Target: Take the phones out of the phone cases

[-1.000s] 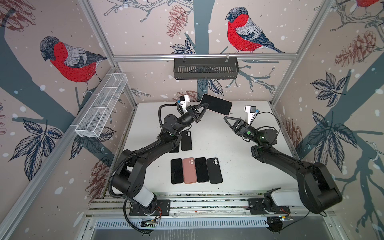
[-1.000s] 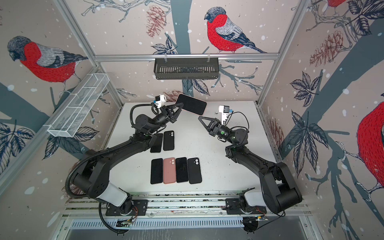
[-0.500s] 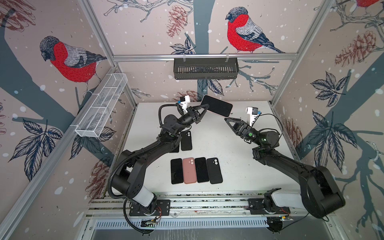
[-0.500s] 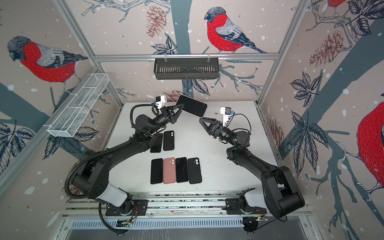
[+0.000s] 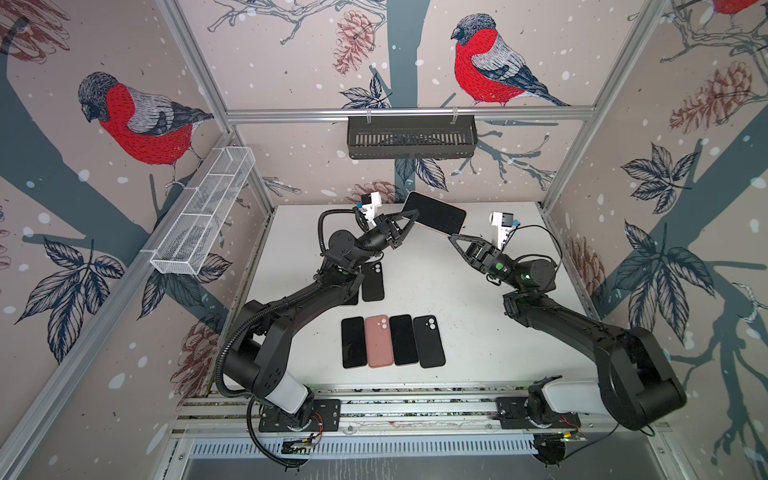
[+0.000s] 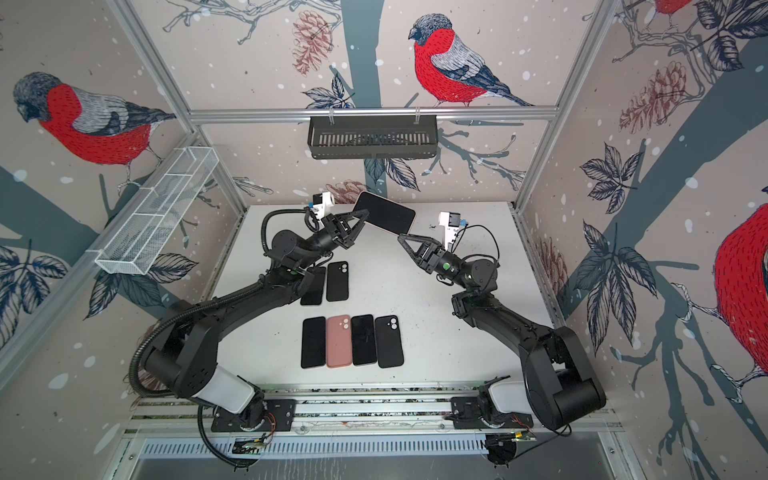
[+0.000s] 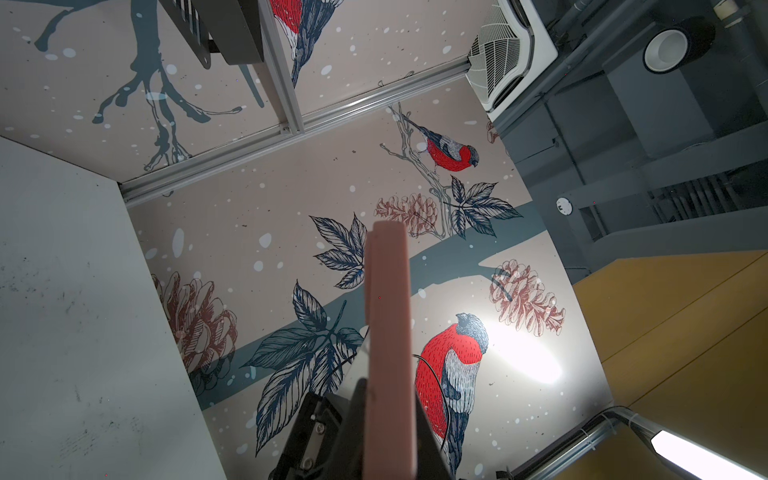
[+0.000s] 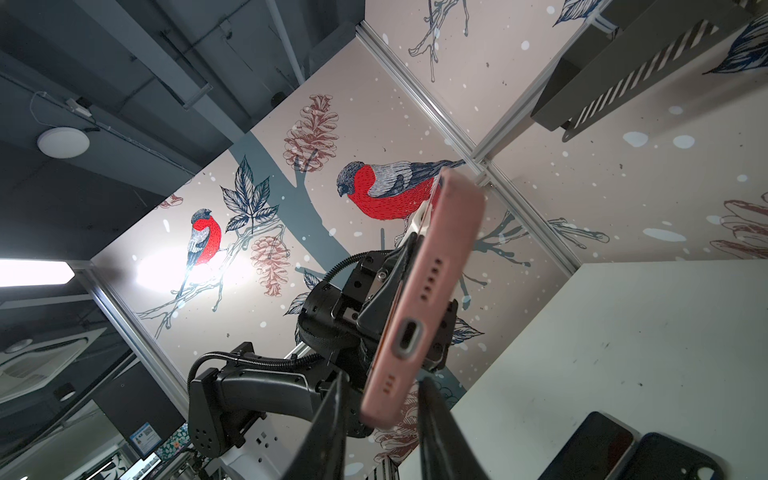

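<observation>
The phone point(image 5: 434, 212) point(image 6: 384, 212), screen up in a pink phone case point(image 8: 432, 270) point(image 7: 388, 332), is held in the air above the back of the table. My left gripper point(image 5: 411, 218) point(image 6: 361, 218) point(image 7: 388, 395) is shut on its left end. My right gripper point(image 5: 453, 237) point(image 6: 402, 237) point(image 8: 382, 378) comes from the right. Its jaws are open, one on each side of the case's near right corner. In the right wrist view a small gap shows on each side. The case's port end faces that camera.
On the white table point(image 5: 478, 332) lies a row: black phone point(image 5: 353, 341), pink case point(image 5: 379, 340), black phone point(image 5: 403, 340), black case point(image 5: 430, 340). Another black case point(image 5: 372, 281) lies beside the left arm. A black basket point(image 5: 411, 137) hangs on the back wall and a white wire basket point(image 5: 203, 212) on the left wall.
My right gripper has opened at the phone's right corner, and its jaws now straddle the case. The left gripper holds the phone almost still.
</observation>
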